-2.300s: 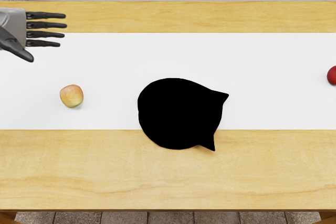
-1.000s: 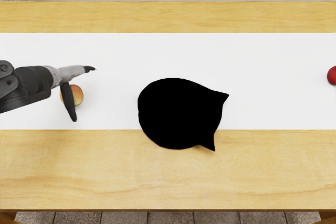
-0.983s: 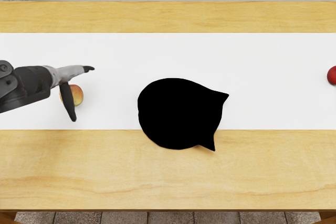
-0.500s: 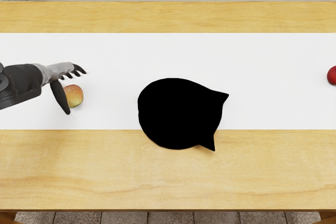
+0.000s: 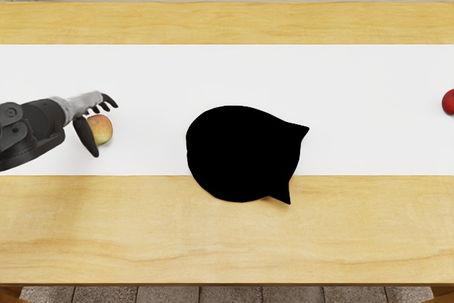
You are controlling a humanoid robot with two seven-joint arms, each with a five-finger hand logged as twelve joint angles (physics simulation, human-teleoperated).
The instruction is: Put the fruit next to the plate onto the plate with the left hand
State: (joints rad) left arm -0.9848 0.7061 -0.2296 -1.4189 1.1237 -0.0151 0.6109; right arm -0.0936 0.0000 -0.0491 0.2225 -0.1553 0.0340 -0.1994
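A yellow-red apple (image 5: pixel 103 129) lies on the white runner, well to the left of the black cat-head-shaped plate (image 5: pixel 241 154). My left hand (image 5: pixel 101 127) reaches in from the left edge and brackets the apple. Its fingers (image 5: pixel 106 101) curve over the far side and the thumb (image 5: pixel 89 140) hangs down on the near-left side. The fingers are only half curled and the apple still rests on the cloth, so I cannot tell whether they touch it. The hand hides the apple's left part. The plate holds nothing.
A red fruit (image 5: pixel 448 102) sits at the right edge of the white runner (image 5: pixel 284 76), which crosses the wooden table (image 5: pixel 227 232). A grey wall runs behind the table's far edge.
The left hand came down from the far left corner to the apple, then pulled back slightly left and curled its fingers from straight to half bent around it. The apple has stayed put.
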